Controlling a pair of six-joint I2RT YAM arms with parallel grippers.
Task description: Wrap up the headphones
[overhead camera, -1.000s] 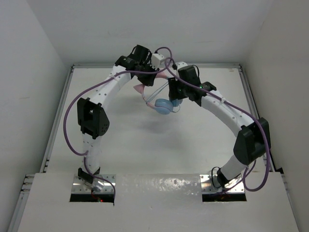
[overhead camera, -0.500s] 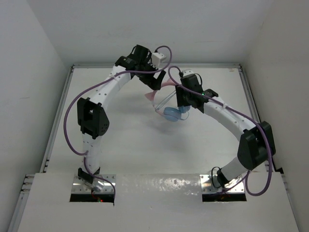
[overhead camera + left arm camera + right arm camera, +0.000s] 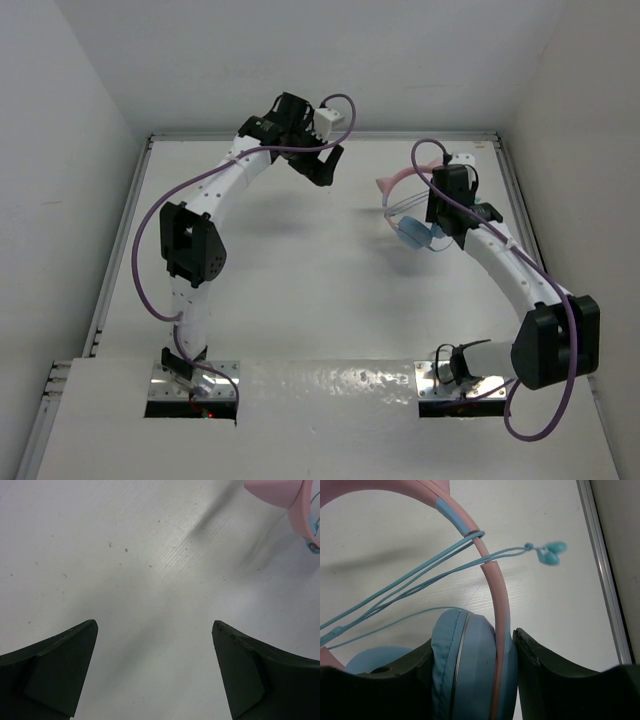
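Looking across the white worktop (image 3: pixel 300 300), I see the left gripper (image 3: pixel 155 672) near the far edge, its jaws wide apart and holding nothing. The right gripper (image 3: pixel 472 680) is clamped on the headphones (image 3: pixel 408 215), which hang above the worktop toward its right edge. I judge them light. The plastic headband (image 3: pixel 495 590) looks stiff but springy and the padded ear cup (image 3: pixel 462 655) soft, so the band just beside the cup is the firm place to hold. The thin teal cable (image 3: pixel 395 592) looks limp and snag-prone where it loops over the band. Its dangling cable end (image 3: pixel 549 552) looks like a pair of earbuds. The other cup is mostly cut off, and I cannot count the cable's turns.
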